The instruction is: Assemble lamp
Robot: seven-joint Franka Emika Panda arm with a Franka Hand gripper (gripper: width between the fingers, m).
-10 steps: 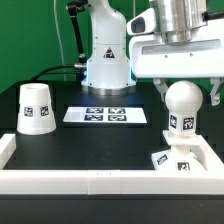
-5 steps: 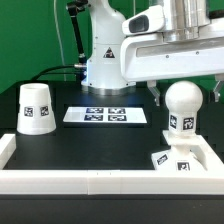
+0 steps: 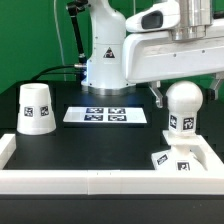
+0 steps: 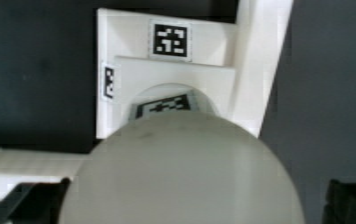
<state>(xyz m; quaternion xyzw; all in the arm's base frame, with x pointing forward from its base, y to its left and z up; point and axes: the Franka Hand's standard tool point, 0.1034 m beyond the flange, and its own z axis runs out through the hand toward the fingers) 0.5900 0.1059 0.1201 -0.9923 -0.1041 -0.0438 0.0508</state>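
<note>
The white ball-topped bulb (image 3: pixel 181 106) stands upright on the flat square base (image 3: pixel 176 158) at the exterior view's front right, in the corner of the white rim. My gripper (image 3: pixel 186 95) is open, with one dark finger (image 3: pixel 157 97) on each side of the bulb's ball, apart from it. In the wrist view the bulb (image 4: pixel 184 165) fills the middle, the base (image 4: pixel 175 55) lies beyond it, and a fingertip (image 4: pixel 42 202) shows at each lower corner. The cone shade (image 3: pixel 36 108) stands alone at the exterior view's left.
The marker board (image 3: pixel 106 115) lies flat at the middle back of the black table. A raised white rim (image 3: pixel 90 182) runs along the front and sides. The arm's white base (image 3: pixel 105 60) stands behind the marker board.
The arm's white wrist body has turned in place. The bulb, base and shade have not moved. The fingers stay apart round the bulb.
</note>
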